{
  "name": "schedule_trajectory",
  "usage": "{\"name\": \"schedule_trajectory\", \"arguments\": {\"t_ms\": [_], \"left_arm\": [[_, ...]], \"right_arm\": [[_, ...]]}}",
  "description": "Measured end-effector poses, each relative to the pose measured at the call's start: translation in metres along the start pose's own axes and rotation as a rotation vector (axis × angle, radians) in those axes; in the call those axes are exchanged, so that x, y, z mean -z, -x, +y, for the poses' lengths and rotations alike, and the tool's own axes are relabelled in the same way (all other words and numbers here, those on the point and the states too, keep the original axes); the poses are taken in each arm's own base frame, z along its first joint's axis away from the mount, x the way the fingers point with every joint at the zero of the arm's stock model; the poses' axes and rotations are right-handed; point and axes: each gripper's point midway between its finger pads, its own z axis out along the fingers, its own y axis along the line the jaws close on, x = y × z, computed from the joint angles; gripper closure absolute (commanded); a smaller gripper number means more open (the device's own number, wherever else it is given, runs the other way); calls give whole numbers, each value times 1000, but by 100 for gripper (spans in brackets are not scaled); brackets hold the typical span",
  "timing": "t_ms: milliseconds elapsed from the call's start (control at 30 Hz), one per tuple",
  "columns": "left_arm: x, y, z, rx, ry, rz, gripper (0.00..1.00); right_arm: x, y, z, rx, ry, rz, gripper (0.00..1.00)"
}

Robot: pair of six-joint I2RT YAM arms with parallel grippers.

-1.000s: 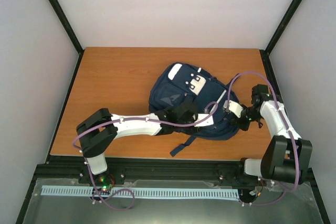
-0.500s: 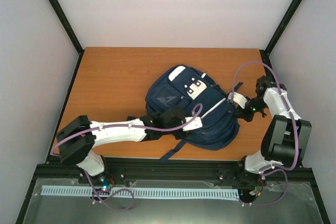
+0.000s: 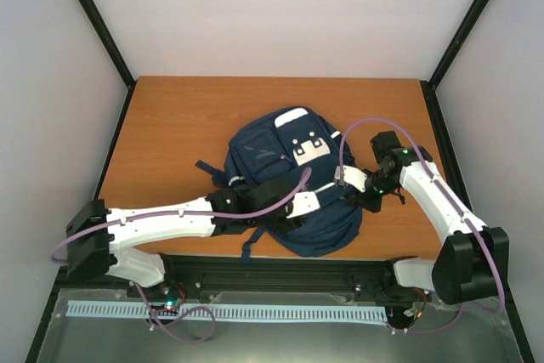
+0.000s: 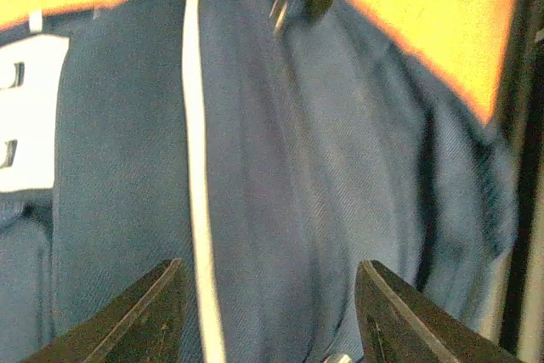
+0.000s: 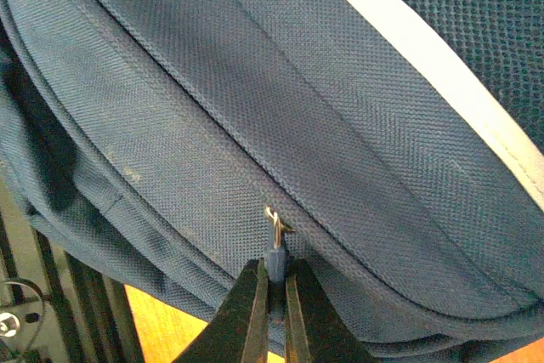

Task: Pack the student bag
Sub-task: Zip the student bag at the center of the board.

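From above, the bag (image 3: 289, 184) lies flat on the surface (image 3: 170, 125) toward its near edge. The left tool (image 3: 323, 201) is over its middle and the right tool (image 3: 361, 195) at its right flank.

Left wrist: the left tool (image 4: 270, 268) stands apart above blue cloth and a white stripe (image 4: 197, 167), gripping nothing.

Right wrist: the right tool (image 5: 274, 282) is clamped on the zipper pull (image 5: 274, 240). The zip ahead looks closed and the contents are hidden, so how much is packed cannot be told. The zip is probably the step in hand.

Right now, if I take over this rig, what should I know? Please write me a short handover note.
Left gripper: open above the student bag, holding nothing.
Right gripper: shut on the zipper pull.
The bag lies on the table, front pocket up, between both arms.
Done: pull gripped; zipper looks closed where visible.
Left: open it and pack; no items in view.
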Motion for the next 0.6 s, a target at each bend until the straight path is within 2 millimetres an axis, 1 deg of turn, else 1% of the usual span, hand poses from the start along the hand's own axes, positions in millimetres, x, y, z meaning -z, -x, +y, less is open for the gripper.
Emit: {"name": "schedule_trajectory", "arguments": {"t_ms": [100,167,200,233,333,433,533,600], "left_arm": [[7,33,-14,11,-46,-80,47],[3,47,-17,27,-52,-110,49],[-2,50,-18,35,-49,-112,49],[-8,49,-18,42,-44,-106,49],[-28,39,-20,49,-31,-64,51],[-42,32,-21,48,-16,-41,55],[-51,28,-20,47,0,-20,64],[-60,27,-19,48,18,-1,73]], "right_arm": [[-1,6,6,-18,17,-12,97],[-1,7,7,-39,22,-17,97],[-1,7,8,-47,25,-19,97],[-1,7,9,-55,28,-20,97],[1,8,10,-62,27,-27,97],[2,9,10,-65,22,-34,97],[2,9,11,-70,24,-36,97],[1,9,12,-73,27,-35,97]]}}
